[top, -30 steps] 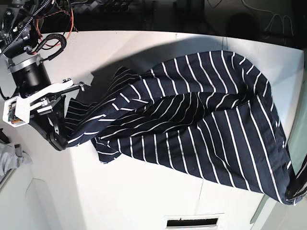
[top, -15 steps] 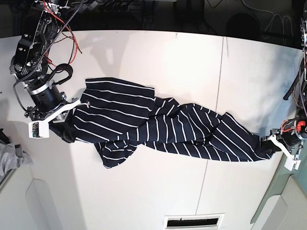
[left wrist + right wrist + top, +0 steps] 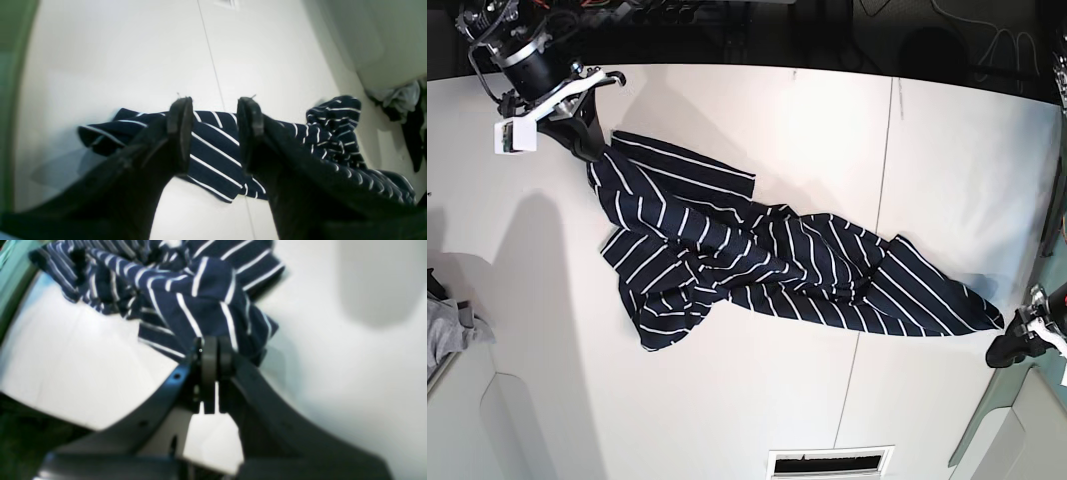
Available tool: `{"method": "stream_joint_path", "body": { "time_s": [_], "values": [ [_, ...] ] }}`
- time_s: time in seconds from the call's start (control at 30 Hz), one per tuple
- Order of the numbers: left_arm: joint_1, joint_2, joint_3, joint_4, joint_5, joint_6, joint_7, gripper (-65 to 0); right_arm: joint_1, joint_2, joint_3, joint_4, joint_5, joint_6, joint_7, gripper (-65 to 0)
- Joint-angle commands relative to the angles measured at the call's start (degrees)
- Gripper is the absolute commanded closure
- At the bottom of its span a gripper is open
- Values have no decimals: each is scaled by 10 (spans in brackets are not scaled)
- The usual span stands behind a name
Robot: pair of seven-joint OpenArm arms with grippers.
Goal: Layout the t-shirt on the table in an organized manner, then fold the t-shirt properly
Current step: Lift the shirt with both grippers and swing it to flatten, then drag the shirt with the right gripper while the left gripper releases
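T-shirt point(image 3: 767, 265) is sprawling diagonally across the table point(image 3: 727, 410) middle; wide bare surface is lying open along near and far edges.

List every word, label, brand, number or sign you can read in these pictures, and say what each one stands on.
None can be read in any view.
The t-shirt carries only thin white stripes, no print or visible tag.
The table is plain white with a dark seam, no markings.
The left gripper and right gripper show no lettering.
The grey cloth at the edge shows nothing legible.
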Motion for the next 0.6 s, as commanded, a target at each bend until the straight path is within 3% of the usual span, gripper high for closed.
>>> {"method": "stream_joint_path", "body": {
  "time_s": [0.0, 0.13, 0.33, 0.57],
  "values": [
    [-12, -11, -5, 14, -12, -5, 0, -249, -16, 3, 1, 21, 19, 5, 14, 0],
    [0, -10, -5, 16, -49, -5, 19, -249, -62, 3, 1, 52, 58, 5, 7, 0],
    [37, -9, -5, 16, -109, -8, 29, -249, -76, 3, -5, 73, 154, 14, -96, 0],
    [70, 5, -4, 35, -130, -8, 29, -249, -75, 23, -122, 73, 126, 19, -144, 0]
  ]
}}
